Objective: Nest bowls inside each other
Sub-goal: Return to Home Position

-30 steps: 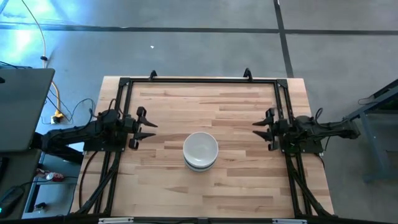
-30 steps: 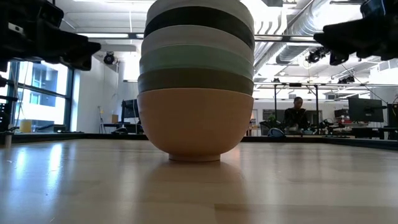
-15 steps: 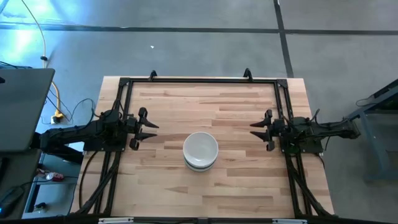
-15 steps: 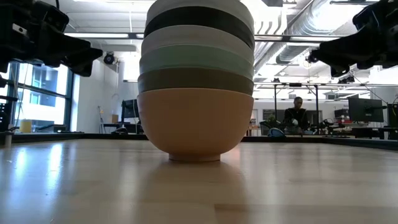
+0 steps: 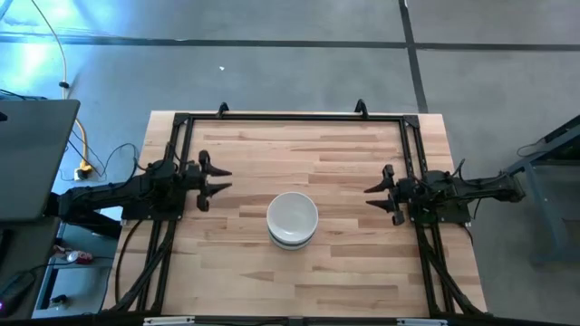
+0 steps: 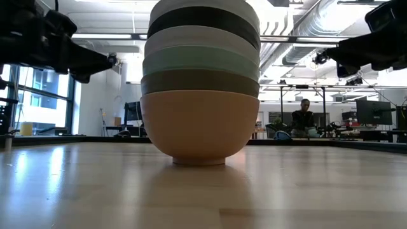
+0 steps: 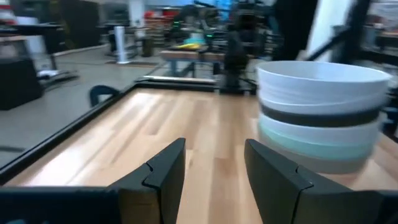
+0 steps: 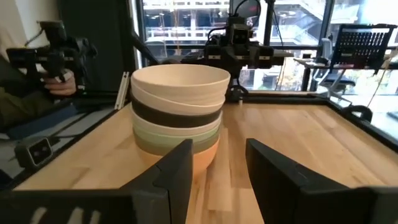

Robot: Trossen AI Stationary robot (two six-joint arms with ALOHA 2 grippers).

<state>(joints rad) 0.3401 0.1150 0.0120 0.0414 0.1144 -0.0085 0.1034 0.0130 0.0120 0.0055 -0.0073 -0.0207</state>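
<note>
The bowls stand nested in one stack at the middle of the wooden table, resting on the foot of the peach-orange bottom bowl. Above it show grey-taupe, mint green, white, black and white rims. My left gripper hovers open at the table's left side, pointing level toward the stack, well short of it. My right gripper hovers open at the table's right side, also level and apart from the stack. Both have nothing between their fingers.
A black metal frame runs along the table's far edge and both sides. Bare wood lies all around the stack. Beyond the table, a person's hand holds a device, and another person sits far behind.
Both grippers have stayed at their places and turned at the wrist: my left gripper has swung its fingers toward the table's far edge and now points level; my right gripper has also levelled out. The stack has not moved.
</note>
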